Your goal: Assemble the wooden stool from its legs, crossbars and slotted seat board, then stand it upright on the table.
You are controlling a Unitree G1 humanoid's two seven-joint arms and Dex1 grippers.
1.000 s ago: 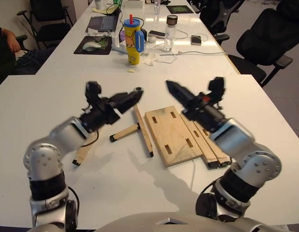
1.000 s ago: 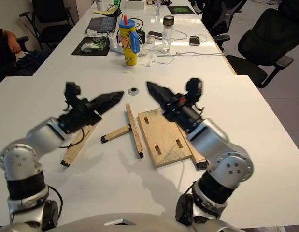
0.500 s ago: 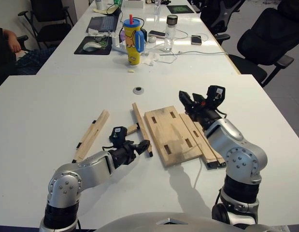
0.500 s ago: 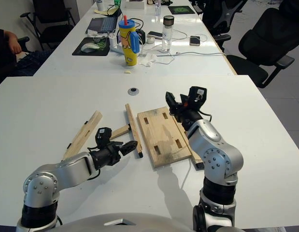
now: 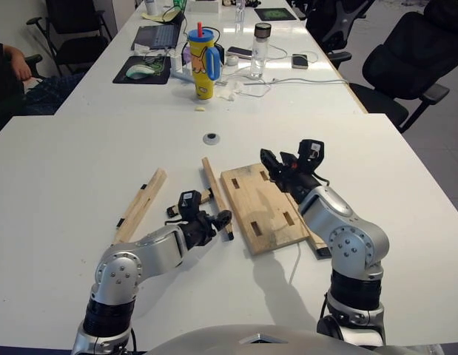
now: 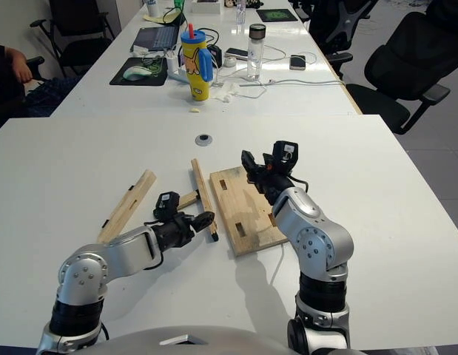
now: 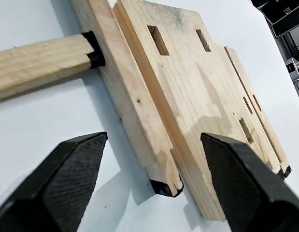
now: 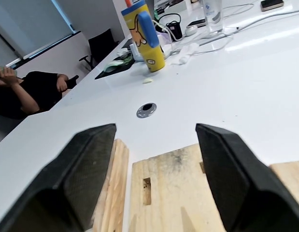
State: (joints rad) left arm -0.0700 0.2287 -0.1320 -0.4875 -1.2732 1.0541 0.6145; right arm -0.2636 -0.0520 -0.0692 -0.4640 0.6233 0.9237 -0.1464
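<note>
White table carries the unbuilt stool lying flat: the seat board is at the middle with a leg against its left edge. A crossbar butts that leg, a second leg lies well apart on the left, and more pieces sit at the board's right edge. Left gripper sits low at the near end of the first leg, fingers spread wide and holding nothing, while right gripper hovers over the board's far end, less wide apart and empty.
</note>
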